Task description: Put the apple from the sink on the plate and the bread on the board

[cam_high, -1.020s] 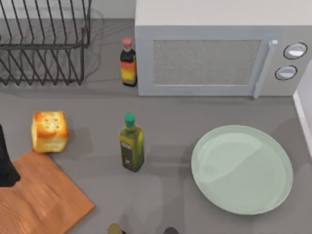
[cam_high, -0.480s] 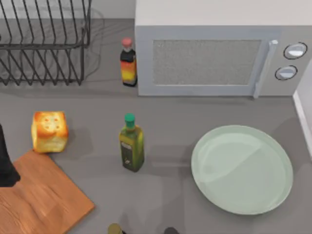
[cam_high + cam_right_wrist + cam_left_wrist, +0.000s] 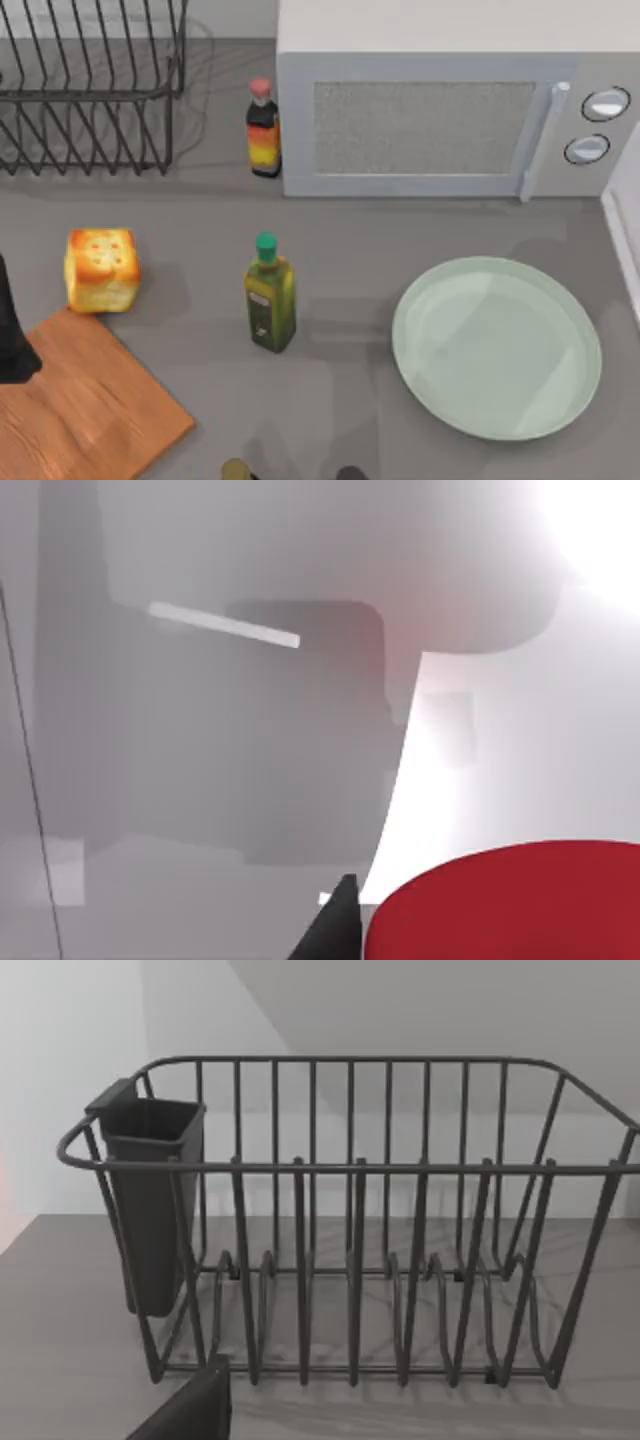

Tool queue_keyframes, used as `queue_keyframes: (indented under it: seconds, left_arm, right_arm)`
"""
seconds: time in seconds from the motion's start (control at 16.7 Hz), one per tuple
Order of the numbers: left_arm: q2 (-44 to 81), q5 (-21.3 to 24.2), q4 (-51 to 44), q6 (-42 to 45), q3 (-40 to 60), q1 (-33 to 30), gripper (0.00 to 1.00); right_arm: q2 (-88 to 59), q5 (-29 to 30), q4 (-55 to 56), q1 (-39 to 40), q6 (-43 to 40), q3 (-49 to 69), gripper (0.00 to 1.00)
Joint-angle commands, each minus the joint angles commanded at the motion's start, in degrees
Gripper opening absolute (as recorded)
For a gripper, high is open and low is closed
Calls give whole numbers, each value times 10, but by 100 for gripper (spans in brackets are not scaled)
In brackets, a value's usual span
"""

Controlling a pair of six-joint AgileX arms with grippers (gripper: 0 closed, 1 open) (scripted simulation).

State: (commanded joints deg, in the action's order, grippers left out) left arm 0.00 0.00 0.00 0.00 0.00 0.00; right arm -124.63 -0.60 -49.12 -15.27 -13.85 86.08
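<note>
The bread (image 3: 100,269), a golden cube with a browned top, sits on the table just beyond the far corner of the orange-brown board (image 3: 85,405) at the front left. My left arm (image 3: 10,335) shows as a dark shape at the left edge, over the board's left side. The pale green plate (image 3: 497,347) lies bare at the front right. In the right wrist view the red apple (image 3: 510,905) looms very close inside the pale sink (image 3: 230,780), with a dark tip of my right gripper (image 3: 335,928) right beside it.
An olive oil bottle (image 3: 269,295) stands between the bread and the plate. A sauce bottle (image 3: 263,130) stands by the microwave (image 3: 440,110) at the back. A wire dish rack (image 3: 85,85) with a dark cup (image 3: 150,1200) fills the back left.
A faint shadow has shifted over the plate and the table beyond it. The bread, board, bottles and left arm have not moved.
</note>
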Motion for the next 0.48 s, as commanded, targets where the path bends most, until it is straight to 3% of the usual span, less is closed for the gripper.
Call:
queue_keyframes:
  seconds: [0.48]
  left_arm:
    - [0, 0, 0, 0, 0, 0, 100]
  right_arm:
    - [30, 0, -34, 4, 5, 18, 0]
